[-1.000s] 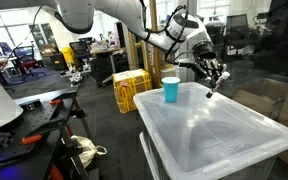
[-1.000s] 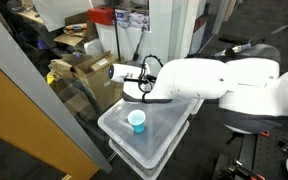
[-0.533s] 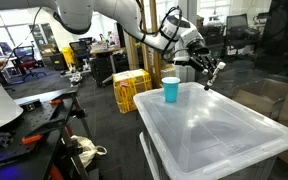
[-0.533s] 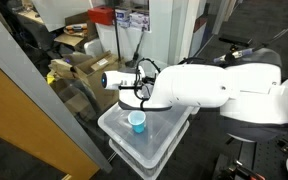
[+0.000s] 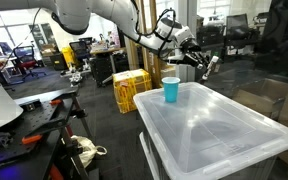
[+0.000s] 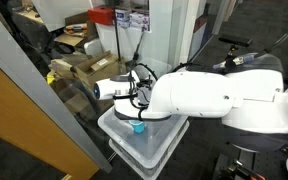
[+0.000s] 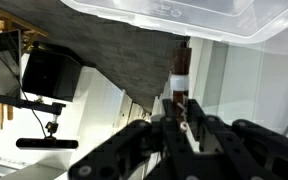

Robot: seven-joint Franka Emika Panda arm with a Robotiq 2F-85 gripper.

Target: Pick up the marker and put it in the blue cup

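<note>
The blue cup (image 5: 171, 89) stands upright near one corner of a clear plastic bin lid (image 5: 219, 135). My gripper (image 5: 206, 63) hangs in the air above the lid, to the right of the cup and higher than its rim. It is shut on the marker (image 5: 211, 69), a thin, mostly white stick that points down and tilts. In the wrist view the marker (image 7: 178, 92) sticks out between the two fingers (image 7: 180, 118), its dark brown end outward. In an exterior view the cup (image 6: 138, 126) shows only partly under the arm.
A yellow crate (image 5: 131, 89) stands on the floor behind the bin. Cardboard boxes (image 6: 84, 72) lie beside the bin behind a glass wall. The bin's edge (image 7: 184, 15) shows at the top of the wrist view. Office chairs and desks stand far back.
My gripper has risen and moved left toward the cup, with the marker still held in it. The cup has not moved.
</note>
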